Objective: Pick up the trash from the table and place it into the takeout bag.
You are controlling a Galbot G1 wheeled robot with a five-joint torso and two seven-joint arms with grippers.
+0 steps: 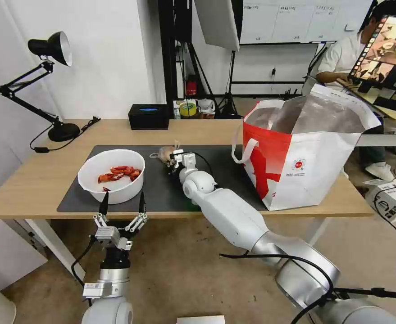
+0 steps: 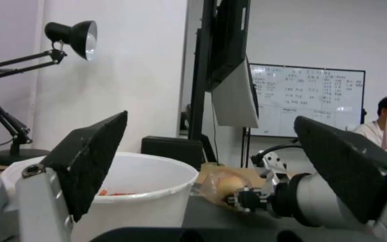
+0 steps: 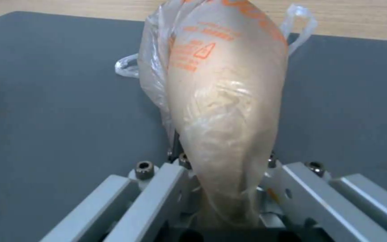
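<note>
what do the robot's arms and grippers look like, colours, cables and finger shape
Both arms have glossy white shells with silver metal joints and loose black cables. The left gripper has two long, tapering black fingers on grey metal linkages with visible screws. The right gripper has a small white-and-black head behind a rounded white wrist, with pale grey metal brackets and hex bolts.

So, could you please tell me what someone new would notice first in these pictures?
Probably the big takeout bag, standing open at the right end of the table, its foil lining showing. Next, the right gripper stretched over the dark mat, jaws closed on the bagged lump. The left gripper hovers open at the near table edge before the white bowl of red shells.
</note>
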